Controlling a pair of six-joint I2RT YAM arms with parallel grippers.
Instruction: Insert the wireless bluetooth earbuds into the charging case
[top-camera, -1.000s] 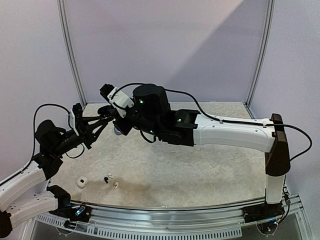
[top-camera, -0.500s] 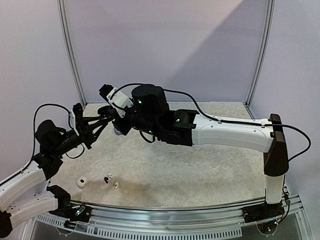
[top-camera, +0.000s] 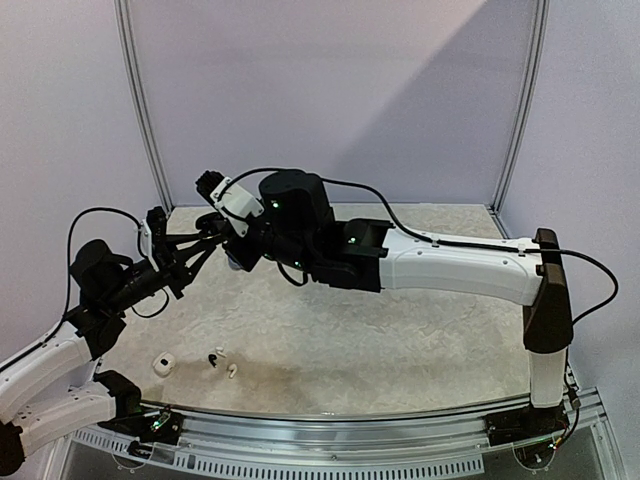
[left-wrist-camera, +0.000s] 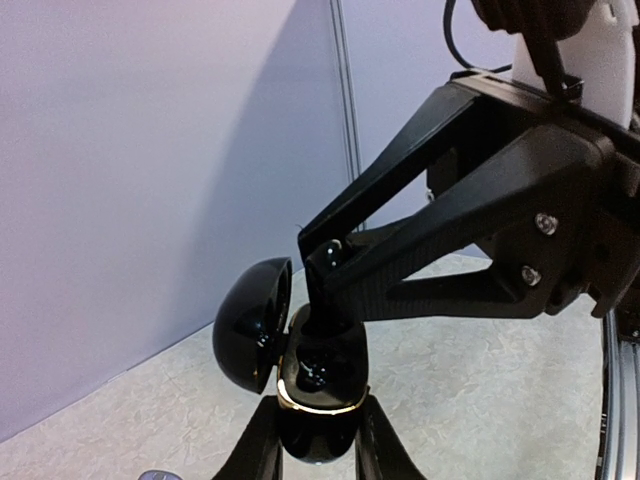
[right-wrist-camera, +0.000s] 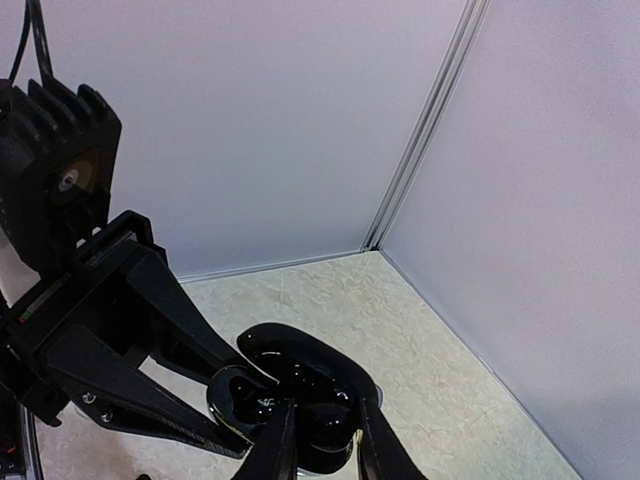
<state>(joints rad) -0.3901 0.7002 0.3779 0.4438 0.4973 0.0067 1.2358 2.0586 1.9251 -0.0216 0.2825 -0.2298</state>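
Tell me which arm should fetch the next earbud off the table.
Right, probably. The left end effector is shut on the open black case, holding it in the air; the right end effector only reaches into its opening. Loose earbuds lie near-left on the table, though.

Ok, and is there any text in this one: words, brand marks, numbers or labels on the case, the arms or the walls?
No text can be read in any view.
Black charging case: glossy, no mark shows.
Left gripper and right gripper: no lettering shows.
White case on the table: too small to tell.
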